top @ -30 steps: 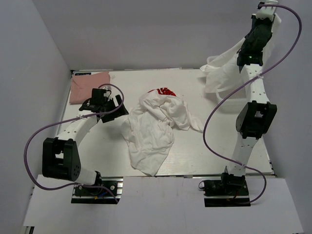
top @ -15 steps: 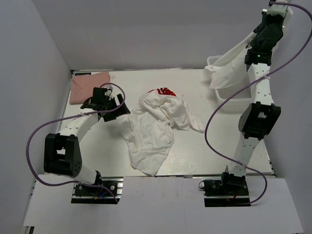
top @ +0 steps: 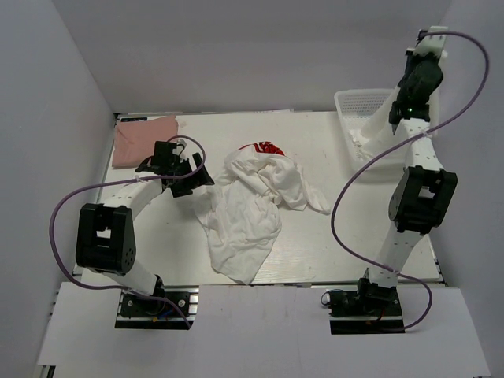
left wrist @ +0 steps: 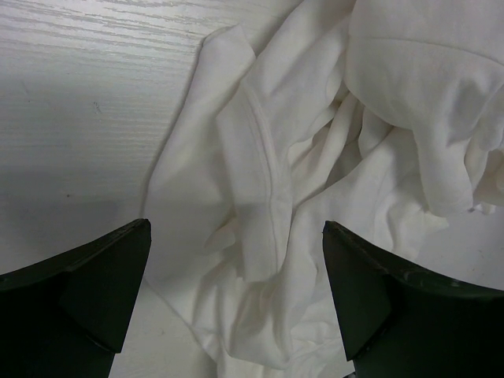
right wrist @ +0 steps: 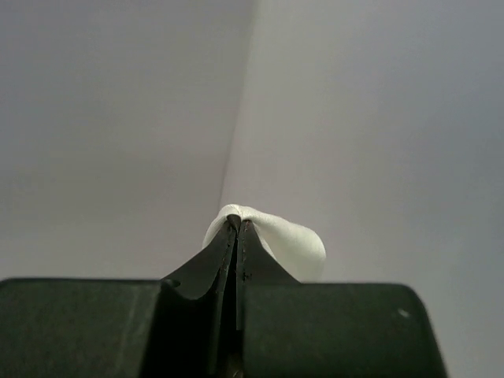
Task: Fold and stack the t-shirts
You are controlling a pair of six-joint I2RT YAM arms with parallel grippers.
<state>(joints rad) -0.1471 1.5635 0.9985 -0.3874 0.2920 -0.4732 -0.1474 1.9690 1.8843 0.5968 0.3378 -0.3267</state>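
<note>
A crumpled heap of white t-shirts point(top: 252, 201) lies mid-table, with a red print point(top: 264, 148) showing at its far edge. My left gripper point(top: 194, 173) hovers open at the heap's left border. In the left wrist view its fingers straddle a white fold point(left wrist: 260, 197) without touching it. A folded dusty-pink t-shirt point(top: 144, 140) rests at the back left corner. My right gripper point(top: 416, 75) is raised high at the back right, shut on a bunch of white cloth point(right wrist: 291, 248). That t-shirt point(top: 379, 130) hangs down into the basket.
A white mesh basket point(top: 356, 96) stands at the back right under the raised right arm. Purple cables loop off both arms. Grey walls close in the table point(top: 315, 236) on the left, back and right.
The right arm came down with its white t-shirt, which now hangs narrower over the basket. The left gripper edged right, closer to the heap, still open.
</note>
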